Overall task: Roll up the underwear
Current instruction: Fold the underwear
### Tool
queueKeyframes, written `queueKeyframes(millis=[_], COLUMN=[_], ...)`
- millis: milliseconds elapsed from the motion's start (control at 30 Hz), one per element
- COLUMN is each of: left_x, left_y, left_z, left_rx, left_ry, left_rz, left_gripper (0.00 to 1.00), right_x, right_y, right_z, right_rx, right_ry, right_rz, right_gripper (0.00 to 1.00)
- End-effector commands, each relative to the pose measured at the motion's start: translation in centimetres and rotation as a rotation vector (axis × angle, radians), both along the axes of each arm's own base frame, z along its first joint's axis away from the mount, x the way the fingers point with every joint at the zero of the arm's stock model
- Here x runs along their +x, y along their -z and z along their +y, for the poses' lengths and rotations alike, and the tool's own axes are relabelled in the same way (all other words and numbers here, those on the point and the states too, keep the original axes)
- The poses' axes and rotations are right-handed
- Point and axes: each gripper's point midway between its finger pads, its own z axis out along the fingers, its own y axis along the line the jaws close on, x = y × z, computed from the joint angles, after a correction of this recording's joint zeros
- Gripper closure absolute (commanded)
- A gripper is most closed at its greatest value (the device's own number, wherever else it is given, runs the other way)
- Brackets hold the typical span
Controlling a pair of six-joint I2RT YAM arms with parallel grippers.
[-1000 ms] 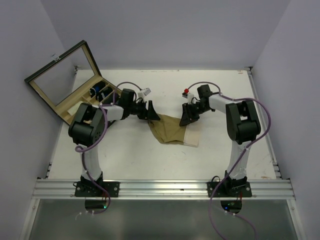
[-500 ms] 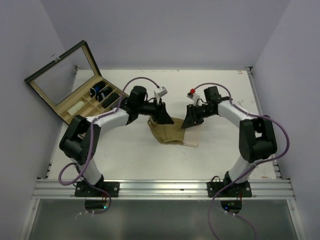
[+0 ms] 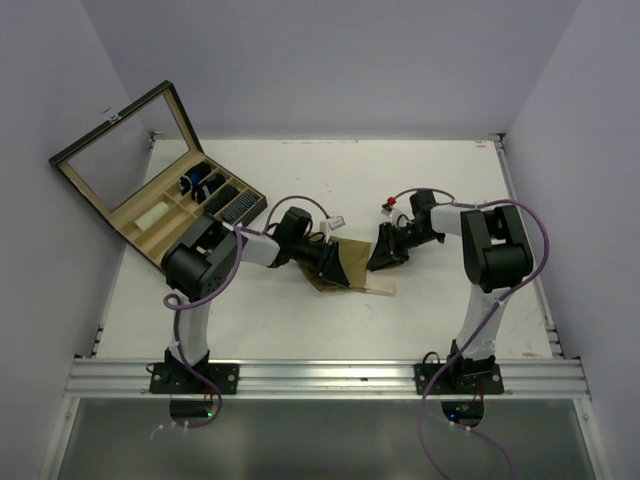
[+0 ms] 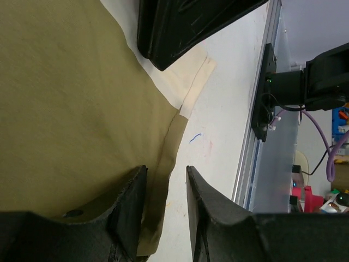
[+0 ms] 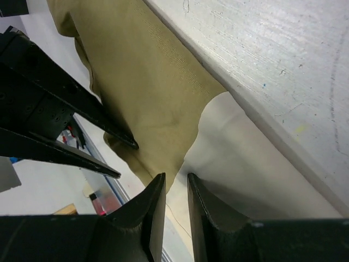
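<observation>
My left gripper [image 4: 164,170] has its fingers narrowly apart, astride a hem of the underwear [image 3: 356,256]. The right gripper [image 5: 175,179], fingers nearly together, is over the cloth's tan-white seam. I can't tell whether either really pinches. The underwear lies flat mid-table between the arms, unrolled, so I judge all the rolling is left.

The black left claw [image 3: 333,265] and black right claw [image 3: 384,250] hid parts of the olive-tan cloth underwear [image 3: 356,262] — wrist views cropped its edges.

Free table [image 3: 430,310] right of the underwear [image 3: 355,252]; open box [image 3: 172,207] along the left edge.
</observation>
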Motion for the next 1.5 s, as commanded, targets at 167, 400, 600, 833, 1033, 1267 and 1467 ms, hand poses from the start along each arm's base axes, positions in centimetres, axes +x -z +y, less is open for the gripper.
queueKeyframes(millis=[167, 400, 600, 833, 1033, 1267, 1467], left_x=[-2.1, -0.1, 2.0, 10.0, 14.0, 14.0, 13.3], left_y=[1.9, -6.0, -6.2, -6.9, -3.2, 0.4, -1.9], left_z=[1.9, 1.0, 2.8, 4.8, 7.4, 9.9, 9.4], left_rx=[0.068, -0.068, 0.008, -0.097, -0.051, 0.041, -0.024], left_ry=[0.039, 0.119, 0.112, -0.123, -0.284, -0.348, -0.295], left_rz=[0.013, -0.274, -0.414, -0.322, -0.244, -0.167, -0.188], left_gripper=[0.51, 0.46, 0.43, 0.43, 0.43, 0.43, 0.43], right_x=[-1.0, -0.6, -0.3, 3.8, 4.9, 3.6, 3.9], right_y=[2.0, -5.9, -6.6, -4.8, -0.6, 2.4, -1.9], right_z=[-1.0, 0.4, 0.5, 0.8, -0.7, -1.9, -1.2], right_rx=[-0.007, 0.177, 0.172, 0.138, 0.063, 0.045, 0.127], right_ry=[0.009, -0.139, -0.118, 0.000, 0.068, 0.098, 0.056], right_rz=[0.086, -0.124, -0.176, -0.192, -0.120, -0.015, -0.081], right_gripper=[0.73, 0.74, 0.72, 0.71, 0.71, 0.71, 0.71])
